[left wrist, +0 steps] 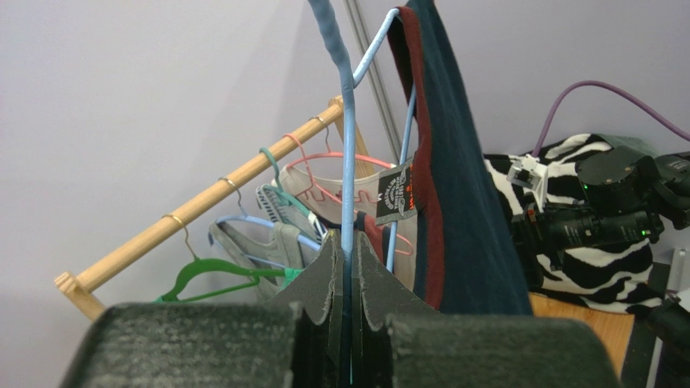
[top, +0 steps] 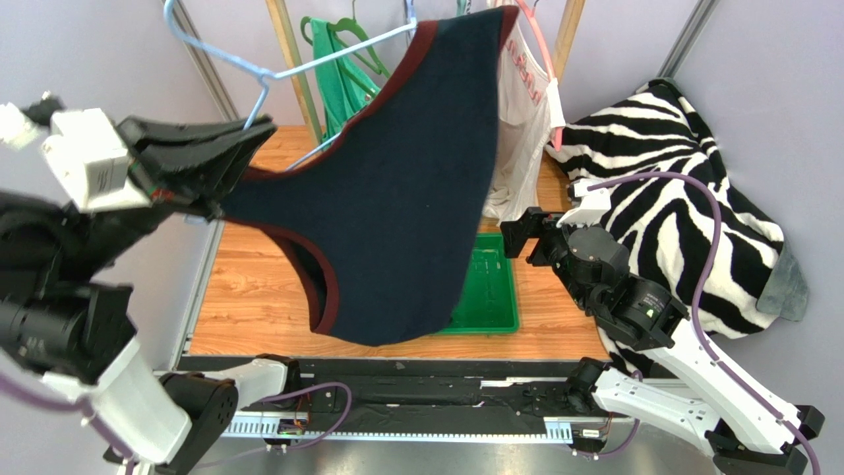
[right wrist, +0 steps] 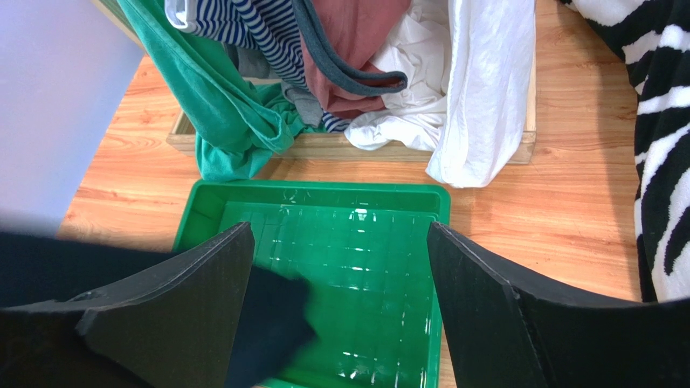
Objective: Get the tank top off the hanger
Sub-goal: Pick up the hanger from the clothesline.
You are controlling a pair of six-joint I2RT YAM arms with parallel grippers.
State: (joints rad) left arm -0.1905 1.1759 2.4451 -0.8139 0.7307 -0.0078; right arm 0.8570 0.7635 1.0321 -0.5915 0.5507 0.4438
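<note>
Limp navy maroon-trimmed tank top [top: 396, 178], on blue wire hanger [left wrist: 348, 162] clenched by left gripper [top: 263, 129], is best pinched at its hem by the released right gripper [right wrist: 340, 238].

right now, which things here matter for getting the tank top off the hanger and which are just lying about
In the job: navy tank top; blue hanger, pinched by the shut left gripper; open right gripper.
Lying about: green tray; zebra-print cloth; white garment; green garment; wooden rail.
</note>
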